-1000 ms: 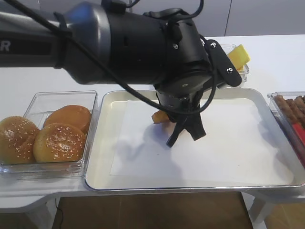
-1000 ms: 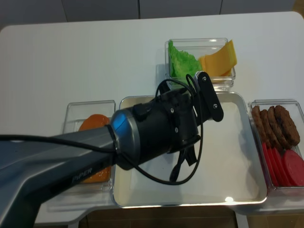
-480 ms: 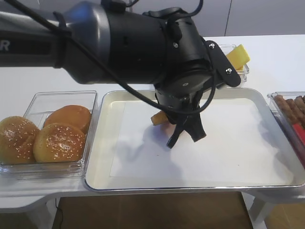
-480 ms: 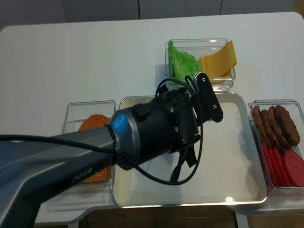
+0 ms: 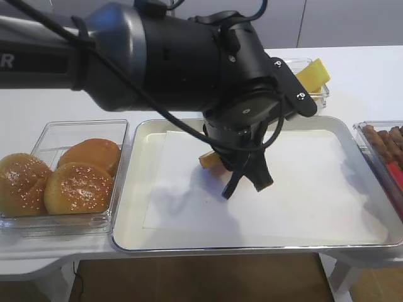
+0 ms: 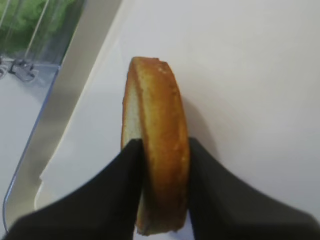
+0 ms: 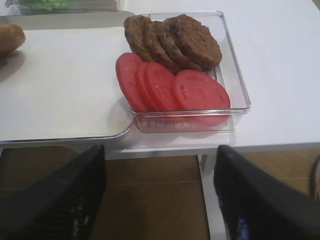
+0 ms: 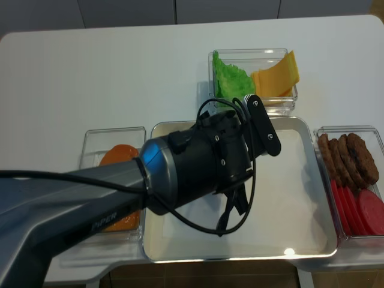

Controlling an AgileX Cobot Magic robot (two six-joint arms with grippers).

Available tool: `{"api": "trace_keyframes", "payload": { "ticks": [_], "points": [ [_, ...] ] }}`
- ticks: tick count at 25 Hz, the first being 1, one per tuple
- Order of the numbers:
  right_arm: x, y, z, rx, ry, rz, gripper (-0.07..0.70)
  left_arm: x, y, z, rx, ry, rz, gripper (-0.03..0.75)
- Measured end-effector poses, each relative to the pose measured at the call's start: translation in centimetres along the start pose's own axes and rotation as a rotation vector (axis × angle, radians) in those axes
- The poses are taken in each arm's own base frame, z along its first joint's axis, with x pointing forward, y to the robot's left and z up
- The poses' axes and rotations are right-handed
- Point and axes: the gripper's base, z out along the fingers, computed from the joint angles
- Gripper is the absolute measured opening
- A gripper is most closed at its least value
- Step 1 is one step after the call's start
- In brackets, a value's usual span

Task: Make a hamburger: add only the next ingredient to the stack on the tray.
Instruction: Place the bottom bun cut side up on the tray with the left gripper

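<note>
One seedless golden-brown bun half with a pale cut face [image 6: 156,150] stands on edge between the fingers of my left gripper [image 5: 247,185], over the white paper lining the silver metal tray [image 5: 132,189]. Both fingers flank the bun closely; I cannot tell whether they still press it. My right gripper [image 7: 160,195] is spread wide, holding nothing, beside the clear bin of tomato slices [image 7: 175,90].

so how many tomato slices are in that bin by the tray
4 show in the right wrist view, leaning in a row at the bin's front: left, two in the middle, right. More could be hidden behind them; brown patties fill the back.
</note>
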Motion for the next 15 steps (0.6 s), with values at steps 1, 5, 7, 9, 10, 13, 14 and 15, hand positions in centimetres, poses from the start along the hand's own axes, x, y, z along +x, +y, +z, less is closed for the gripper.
{"api": "trace_keyframes", "payload": {
  "ticks": [1,5,7,9,10,13,14,15],
  "points": [
    [0.00,0.00,0.00,0.000,0.000,0.000,0.510,0.02,-0.03,0.00,0.003,0.003,-0.004,0.214],
    [0.00,0.00,0.00,0.000,0.000,0.000,0.510,0.05,-0.12,0.00,0.013,0.005,-0.012,0.237],
    [0.00,0.00,0.00,0.000,0.000,0.000,0.510,0.09,-0.23,0.00,0.026,0.010,-0.024,0.255],
    [0.00,0.00,0.00,0.000,0.000,0.000,0.510,0.12,-0.34,-0.01,0.037,0.013,-0.034,0.273],
    [0.00,0.00,0.00,0.000,0.000,0.000,0.510,0.12,-0.37,-0.01,0.041,0.014,-0.038,0.281],
    [0.00,0.00,0.00,0.000,0.000,0.000,0.510,0.13,-0.41,-0.01,0.045,0.015,-0.042,0.294],
    [0.00,0.00,0.00,0.000,0.000,0.000,0.510,0.13,-0.41,-0.01,0.045,0.015,-0.042,0.296],
    [0.00,0.00,0.00,0.000,0.000,0.000,0.510,0.13,-0.42,-0.01,0.046,0.016,-0.043,0.298]
  ]
}}
